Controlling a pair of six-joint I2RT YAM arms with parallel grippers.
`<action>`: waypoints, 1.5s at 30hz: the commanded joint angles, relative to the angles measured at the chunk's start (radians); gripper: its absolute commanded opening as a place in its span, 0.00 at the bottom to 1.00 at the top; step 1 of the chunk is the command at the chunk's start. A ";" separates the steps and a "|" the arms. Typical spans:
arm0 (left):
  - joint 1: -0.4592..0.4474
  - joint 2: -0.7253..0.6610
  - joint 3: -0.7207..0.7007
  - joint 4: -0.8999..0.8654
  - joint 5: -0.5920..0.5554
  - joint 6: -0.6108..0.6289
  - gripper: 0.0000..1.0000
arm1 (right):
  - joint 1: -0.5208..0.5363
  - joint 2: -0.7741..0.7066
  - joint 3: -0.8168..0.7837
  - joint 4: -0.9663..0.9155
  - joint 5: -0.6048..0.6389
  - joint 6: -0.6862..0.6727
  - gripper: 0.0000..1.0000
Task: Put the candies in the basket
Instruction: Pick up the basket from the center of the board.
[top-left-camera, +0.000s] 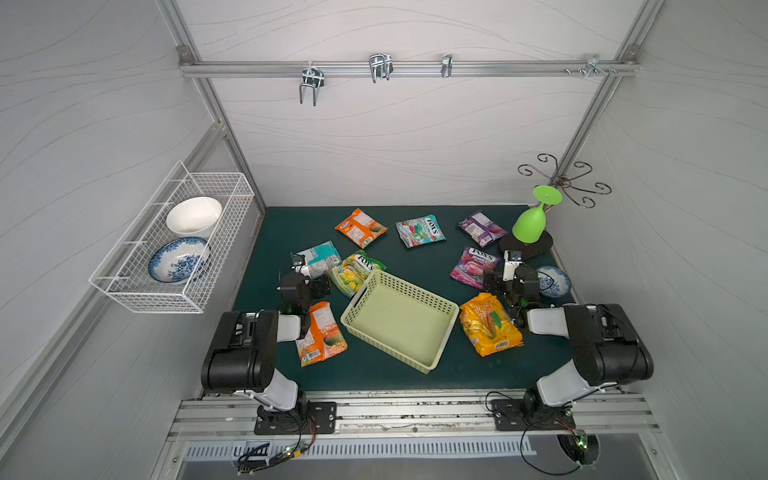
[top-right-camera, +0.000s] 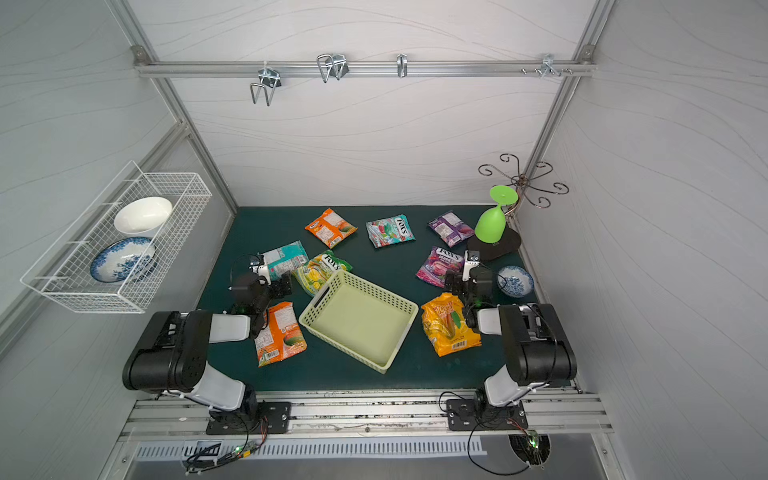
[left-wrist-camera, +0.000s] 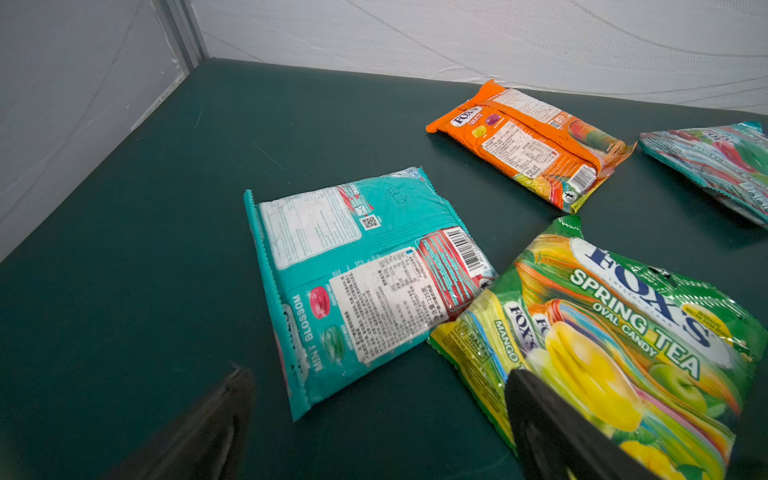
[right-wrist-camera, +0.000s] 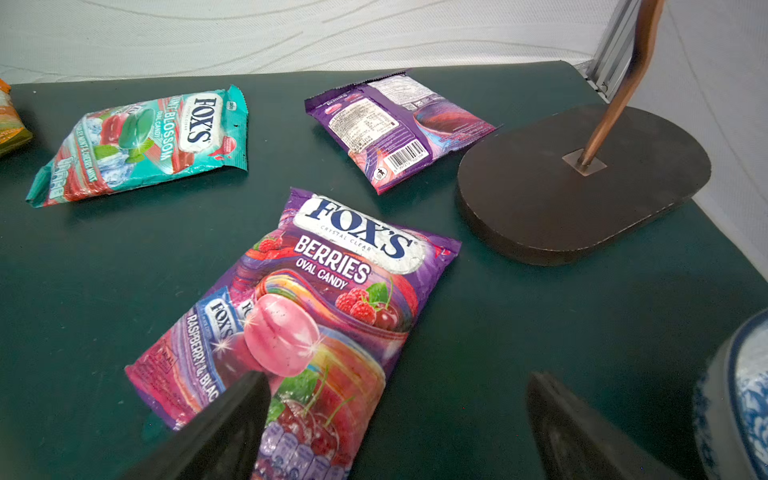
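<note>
Top views both show the surface (top-left-camera: 395, 374) bearing the empty basket (top-left-camera: 415, 291) between the left tool (top-left-camera: 320, 286) and the right tool (top-left-camera: 494, 282), the yellow-orange bag (top-left-camera: 489, 324) just beside the right tool, smaller candies (top-left-camera: 360, 227) lying mostly ahead of both, and each tool's jaws apart, holding nothing.

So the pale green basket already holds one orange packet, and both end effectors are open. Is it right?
No. The pale green basket is empty; both top views show no packet inside it. The rest holds: the left end effector and the right end effector are open.
</note>
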 joint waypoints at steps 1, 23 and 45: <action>-0.005 0.006 0.027 0.028 -0.009 0.001 0.99 | -0.006 0.010 0.000 0.022 -0.007 -0.008 0.99; -0.026 0.005 0.025 0.030 -0.049 0.013 0.99 | -0.006 0.008 0.000 0.022 -0.008 -0.006 0.99; -0.037 -0.338 0.505 -1.041 0.055 -0.090 0.99 | 0.036 -0.435 0.163 -0.580 -0.064 0.110 0.99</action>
